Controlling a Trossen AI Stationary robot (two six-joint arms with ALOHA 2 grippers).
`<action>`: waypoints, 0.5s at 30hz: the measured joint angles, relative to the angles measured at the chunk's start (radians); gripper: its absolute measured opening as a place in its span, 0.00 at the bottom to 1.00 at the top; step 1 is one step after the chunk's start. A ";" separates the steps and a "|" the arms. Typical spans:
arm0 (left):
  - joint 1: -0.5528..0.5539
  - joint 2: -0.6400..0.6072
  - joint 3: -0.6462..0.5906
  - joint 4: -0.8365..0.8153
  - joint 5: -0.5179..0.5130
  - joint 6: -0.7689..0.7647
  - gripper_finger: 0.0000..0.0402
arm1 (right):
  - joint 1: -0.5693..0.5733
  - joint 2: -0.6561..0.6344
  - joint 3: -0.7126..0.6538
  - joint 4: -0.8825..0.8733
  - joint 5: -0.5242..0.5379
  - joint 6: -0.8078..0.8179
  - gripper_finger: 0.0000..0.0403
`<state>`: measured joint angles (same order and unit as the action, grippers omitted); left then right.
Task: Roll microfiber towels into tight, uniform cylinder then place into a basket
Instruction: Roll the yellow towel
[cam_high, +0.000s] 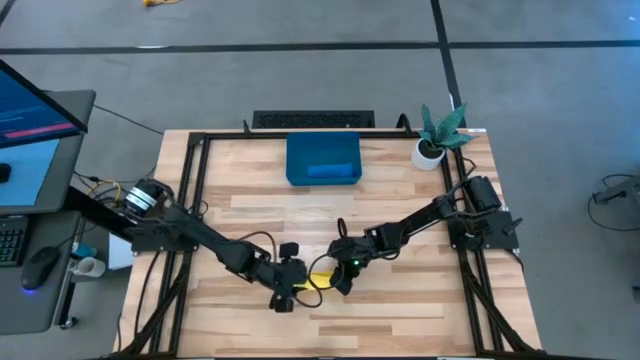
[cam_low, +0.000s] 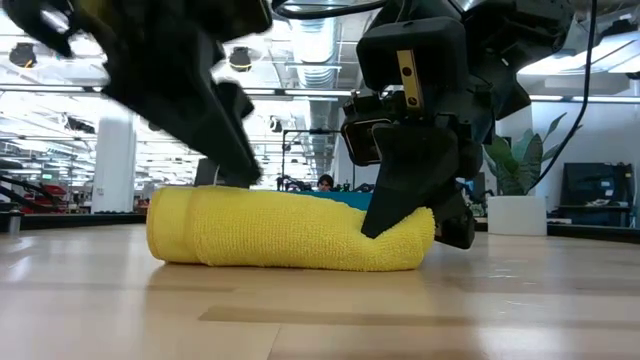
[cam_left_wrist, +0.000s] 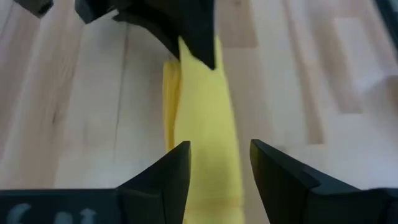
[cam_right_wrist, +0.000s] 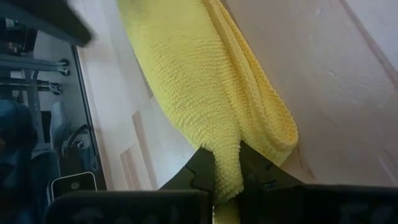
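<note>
The yellow towel (cam_low: 290, 230) lies on the table as a roll, lengthwise from left to right, near the table's front middle (cam_high: 318, 279). My right gripper (cam_right_wrist: 227, 171) is shut on its right end (cam_low: 405, 235). My left gripper (cam_left_wrist: 217, 168) is open at the roll's left end, its fingers above the roll. The dark-blue basket (cam_high: 292, 150) stands at the table's far middle, with a lighter blue roll (cam_high: 333, 172) along its near wall. My right gripper pinches the roll's right end (cam_right_wrist: 225, 152) between its two fingers, on a bunch of several layers. The fingers slant down from the table's right and point along the roll. The roll lies on the table along its whole length. Whether my left gripper's fingers (cam_left_wrist: 177, 177) touch the roll, I cannot tell.
A small white pot with a green plant (cam_high: 430, 148) stands at the far right corner. Black frame rails (cam_high: 190, 190) run along the table's sides. Bare wood lies between the roll and the basket.
</note>
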<state>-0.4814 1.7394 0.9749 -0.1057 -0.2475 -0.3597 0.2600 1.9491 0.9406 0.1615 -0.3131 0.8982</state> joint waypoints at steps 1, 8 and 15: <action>-0.006 -0.014 0.000 -0.006 -0.004 0.000 0.39 | 0.000 0.000 0.000 0.004 0.001 0.001 0.13; -0.047 0.007 -0.001 0.057 0.013 0.038 0.39 | 0.000 0.000 0.000 0.000 0.000 0.003 0.13; -0.011 0.079 -0.002 0.053 0.025 0.027 0.39 | 0.000 0.000 0.000 0.001 0.000 0.003 0.13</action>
<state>-0.4923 1.8183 0.9726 -0.0528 -0.2226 -0.3325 0.2600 1.9491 0.9409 0.1621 -0.3134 0.9012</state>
